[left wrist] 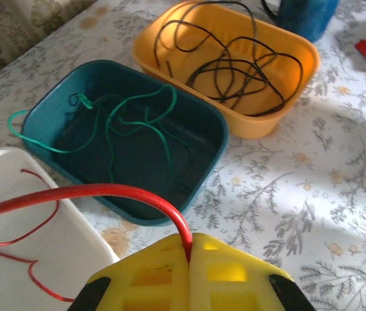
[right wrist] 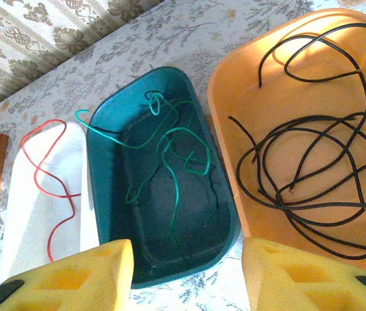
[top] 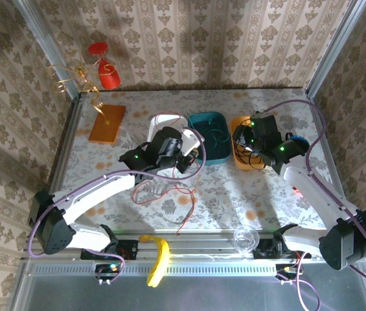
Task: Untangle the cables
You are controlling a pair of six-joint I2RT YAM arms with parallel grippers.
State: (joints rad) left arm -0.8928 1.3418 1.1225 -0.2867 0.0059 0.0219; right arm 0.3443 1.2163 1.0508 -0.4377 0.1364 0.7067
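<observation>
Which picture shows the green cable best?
The right wrist view: the green cable lies spread out in the teal tray, seen from above. The left wrist view shows it slanted, one loop over the rim; the top view, just a faint squiggle.

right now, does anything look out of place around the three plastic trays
Two things. The thin green cable loops over the rim of the teal plastic tray instead of lying inside. The thin red cable strays out of the white plastic tray across the patterned table, pinched in the shut left gripper.
</observation>
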